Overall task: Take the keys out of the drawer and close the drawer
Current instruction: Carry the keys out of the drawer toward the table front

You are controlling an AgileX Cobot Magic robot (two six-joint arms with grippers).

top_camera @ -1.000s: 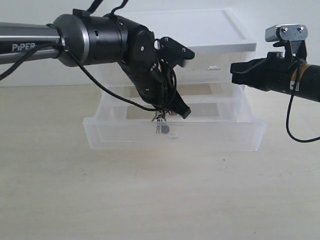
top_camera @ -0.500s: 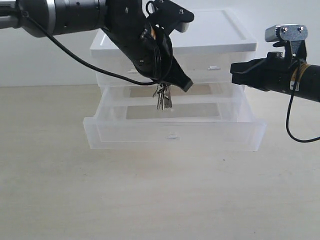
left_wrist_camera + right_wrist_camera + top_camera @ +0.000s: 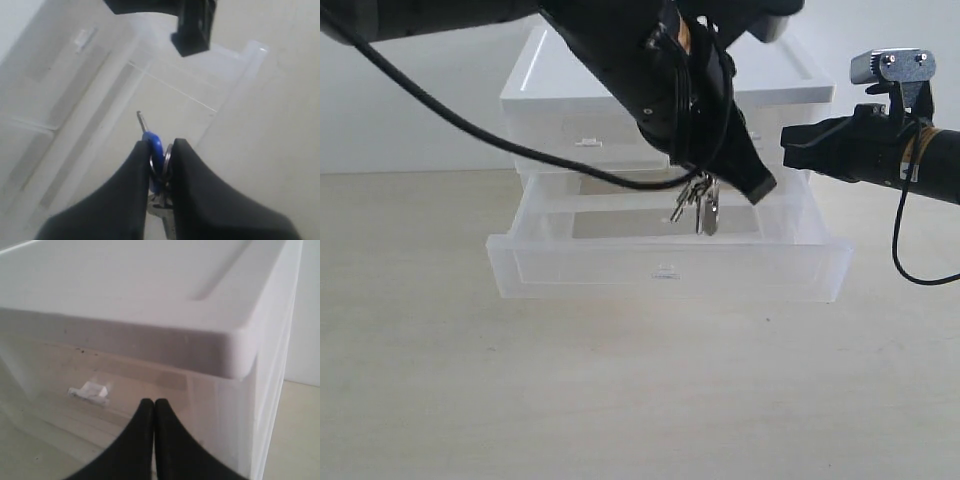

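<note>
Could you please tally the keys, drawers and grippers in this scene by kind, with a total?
Bunch of keys: 1
Wide drawer, pulled open: 1
Half-width drawers, closed: 2
Grippers: 2, the left gripper with jaws shut on the keys, and the right gripper with jaws shut on nothing
Total: 6
</note>
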